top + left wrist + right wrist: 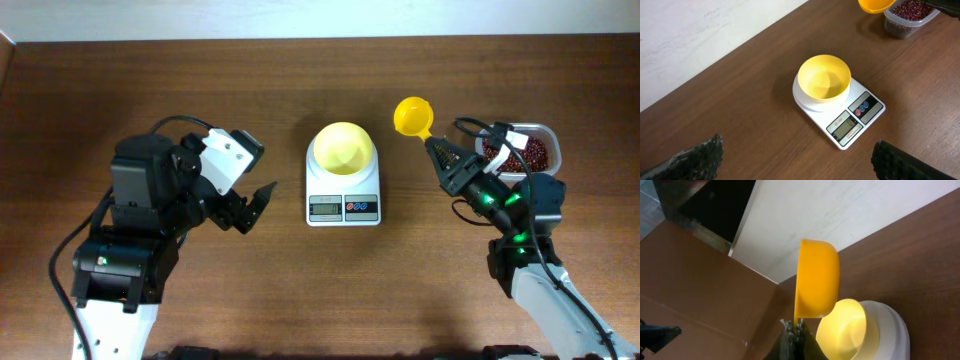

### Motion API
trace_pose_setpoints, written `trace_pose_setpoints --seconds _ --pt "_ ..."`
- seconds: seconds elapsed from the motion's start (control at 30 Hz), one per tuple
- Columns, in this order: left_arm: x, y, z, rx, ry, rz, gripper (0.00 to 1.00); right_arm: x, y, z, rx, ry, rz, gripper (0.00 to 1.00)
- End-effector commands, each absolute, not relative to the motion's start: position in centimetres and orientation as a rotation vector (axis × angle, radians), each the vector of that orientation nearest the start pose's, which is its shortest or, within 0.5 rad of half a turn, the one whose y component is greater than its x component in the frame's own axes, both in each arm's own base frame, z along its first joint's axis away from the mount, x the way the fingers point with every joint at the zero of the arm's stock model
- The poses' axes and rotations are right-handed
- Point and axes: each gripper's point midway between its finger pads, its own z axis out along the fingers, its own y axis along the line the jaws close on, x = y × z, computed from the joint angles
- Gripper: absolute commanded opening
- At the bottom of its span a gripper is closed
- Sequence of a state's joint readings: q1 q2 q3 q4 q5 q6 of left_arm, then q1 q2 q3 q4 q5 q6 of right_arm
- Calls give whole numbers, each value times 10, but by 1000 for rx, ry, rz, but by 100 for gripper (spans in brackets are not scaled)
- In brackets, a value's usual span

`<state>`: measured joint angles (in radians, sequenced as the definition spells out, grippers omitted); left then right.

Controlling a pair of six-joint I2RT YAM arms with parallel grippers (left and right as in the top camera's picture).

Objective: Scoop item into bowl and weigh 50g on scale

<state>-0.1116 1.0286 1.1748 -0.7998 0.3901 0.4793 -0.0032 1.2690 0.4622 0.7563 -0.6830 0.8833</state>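
The pale yellow bowl (344, 148) stands empty on the white scale (343, 195), also in the left wrist view (824, 78) on the scale (860, 112). My right gripper (437, 150) is shut on the handle of a yellow scoop (411, 116), held in the air between the bowl and the clear tub. In the right wrist view the scoop (816, 279) hangs beside the bowl (842, 330). The red-brown beans (515, 152) lie in the tub, also in the left wrist view (912, 9). My left gripper (252, 205) is open and empty, left of the scale.
The clear plastic tub (548, 132) stands at the right, behind my right arm. A pale wall edge runs along the table's far side (715, 30). A cardboard-brown panel (700, 290) shows beyond the table in the right wrist view.
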Motion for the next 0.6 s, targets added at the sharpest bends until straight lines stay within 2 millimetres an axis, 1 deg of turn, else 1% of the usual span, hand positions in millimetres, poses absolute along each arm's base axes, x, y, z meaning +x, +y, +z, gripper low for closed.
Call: trace_pose_setpoints --seconds 0.0,0.17,0.3,0.57 --pt "294 -101 303 851 1973 -224 99 358 114 229 133 1734 1239 4" --pt "294 -101 304 851 1972 -227 99 355 117 229 112 1740 1258 4" --pt "290 -107 306 870 1954 -273 99 355 117 229 112 1740 1258 4" --pt "290 -108 306 872 1951 -277 99 356 116 229 115 1739 1255 4"
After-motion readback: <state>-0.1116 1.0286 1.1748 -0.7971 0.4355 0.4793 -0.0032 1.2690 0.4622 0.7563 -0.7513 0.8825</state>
